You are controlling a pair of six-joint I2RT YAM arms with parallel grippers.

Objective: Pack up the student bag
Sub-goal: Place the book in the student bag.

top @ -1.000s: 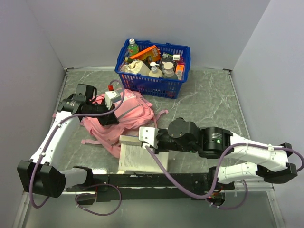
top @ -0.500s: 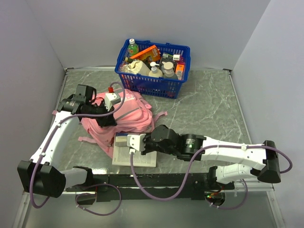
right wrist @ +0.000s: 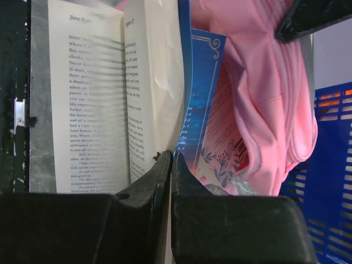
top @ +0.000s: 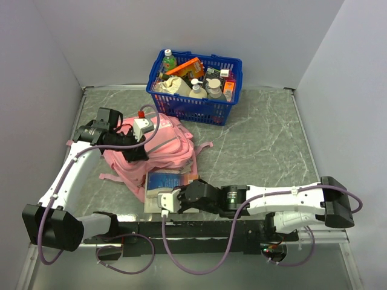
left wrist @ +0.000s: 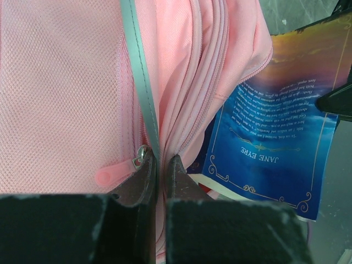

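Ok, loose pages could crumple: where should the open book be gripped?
Likely the book's near edge, pages and cover pinched together, coming from the table's near side: it lies open, with the student bag just beyond.

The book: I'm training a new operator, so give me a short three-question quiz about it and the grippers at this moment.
1. True or false: the right gripper is shut on the open book.
2. What does the left gripper pinch? A. the book; B. the bag, at a zip seam; C. nothing.
3. Fill in: the title on the book's blue cover reads ____.

Key: 1 true; 2 B; 3 Jane Eyre.
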